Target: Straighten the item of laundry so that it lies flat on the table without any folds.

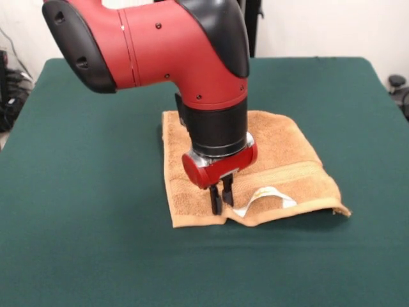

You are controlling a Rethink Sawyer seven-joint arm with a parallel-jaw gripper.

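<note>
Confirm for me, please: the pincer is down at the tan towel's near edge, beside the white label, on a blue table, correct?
Not quite: the table is dark green, not blue. The front view shows the pincer down at the near edge of the tan towel, beside the white label.

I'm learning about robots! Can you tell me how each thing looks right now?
towel: spread out, not fully flat, near edge rumpled and lifted
white label: curled up, showing on top
end effector: down at the towel's near edge, fingers close together, nearly shut
table: green cloth, lying smooth
</note>
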